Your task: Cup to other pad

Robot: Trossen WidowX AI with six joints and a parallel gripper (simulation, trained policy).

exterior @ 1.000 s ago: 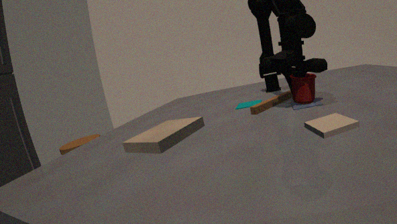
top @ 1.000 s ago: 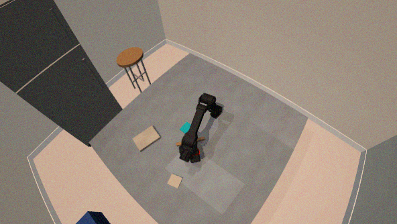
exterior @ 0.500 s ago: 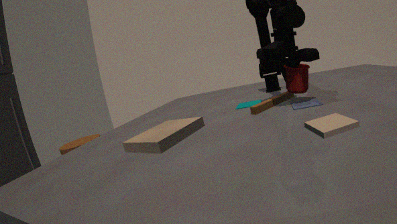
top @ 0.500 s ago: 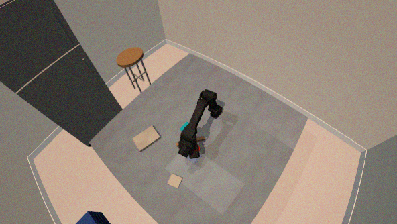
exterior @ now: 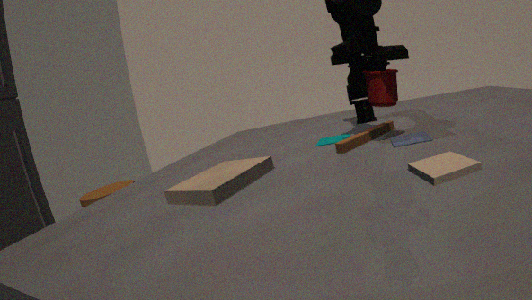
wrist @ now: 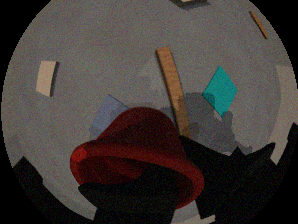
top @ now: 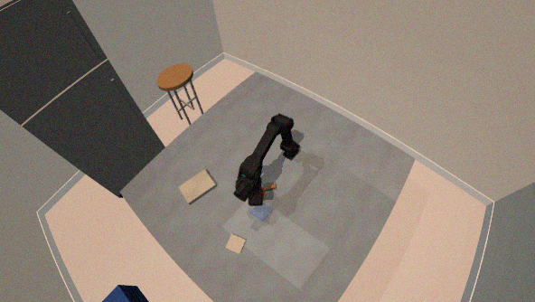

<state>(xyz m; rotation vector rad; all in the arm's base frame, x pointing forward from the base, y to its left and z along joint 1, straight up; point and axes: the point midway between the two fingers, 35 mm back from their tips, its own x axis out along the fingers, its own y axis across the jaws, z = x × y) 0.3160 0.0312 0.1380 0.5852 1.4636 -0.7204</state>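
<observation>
Nearest the wrist camera, your red cup (top: 261, 193) (exterior: 382, 88) (wrist: 145, 131) is filling the lower middle of the frame, and your black gripper (top: 248, 192) (exterior: 381, 67) (wrist: 173, 140) is pinching it. Dark fingers are covering part of its mouth, so you cannot tell if marbles are sitting inside. In the exterior view, the cup is hanging in the air at upper right, above the table (top: 357, 190) (exterior: 270, 242) (wrist: 120, 45). The blue pad (top: 261, 212) (exterior: 411, 139) (wrist: 107, 114) is partly hiding behind the cup in the wrist view. The arm is covering the teal pad (exterior: 332, 140) (wrist: 220, 91) from the top camera.

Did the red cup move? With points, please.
Yes. The cup (top: 262, 193) (exterior: 383, 88) (wrist: 145, 125) went up, off the blue pad (top: 261, 212) (exterior: 411, 139) (wrist: 106, 116), and now hangs in the air.
</observation>
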